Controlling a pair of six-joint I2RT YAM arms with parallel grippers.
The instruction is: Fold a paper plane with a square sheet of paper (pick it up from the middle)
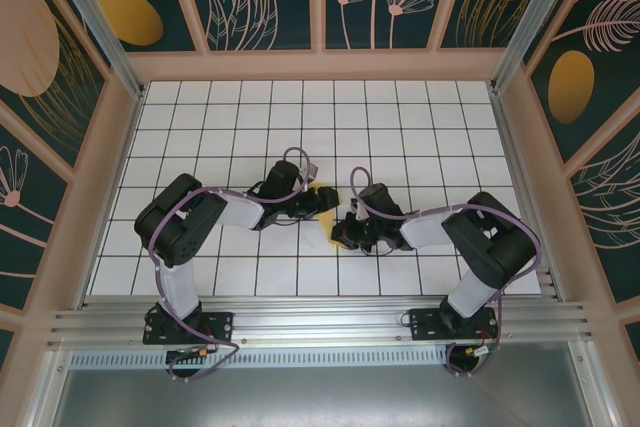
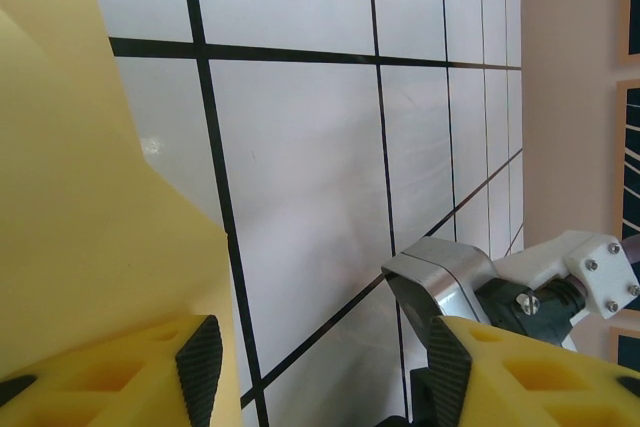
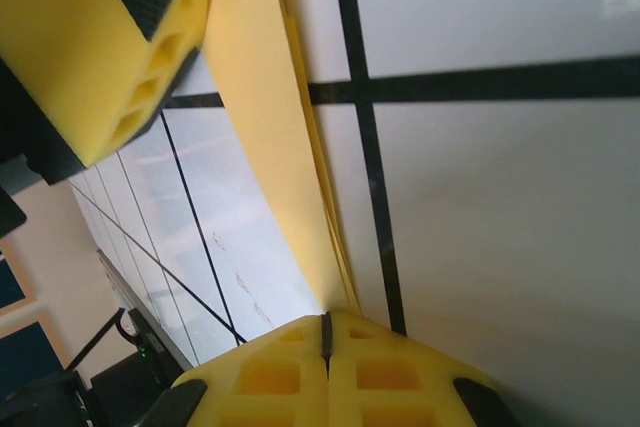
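Note:
The square sheet of paper (image 3: pixel 270 117) is folded into a narrow yellow strip of several layers and held off the table. My right gripper (image 3: pixel 325 332) is shut on its lower end, and the strip rises away from the jaws. In the top view a bit of the paper (image 1: pixel 327 190) shows between the two gripper heads at the table's middle. My left gripper (image 2: pixel 325 372) is open, with bare tile between its pads. The paper (image 2: pixel 80 197) lies against the outer side of its left finger (image 2: pixel 200 367). That left gripper (image 1: pixel 322 201) sits just up-left of the right gripper (image 1: pixel 346 231).
White grid-tiled table (image 1: pixel 420 127) with pink side walls (image 1: pixel 110 167). The right arm's silver and white wrist parts (image 2: pixel 460 277) stand close to my left gripper's right finger. A left finger (image 3: pixel 100 47) hangs near the paper's upper end. An aluminium rail (image 1: pixel 320 312) runs along the near edge.

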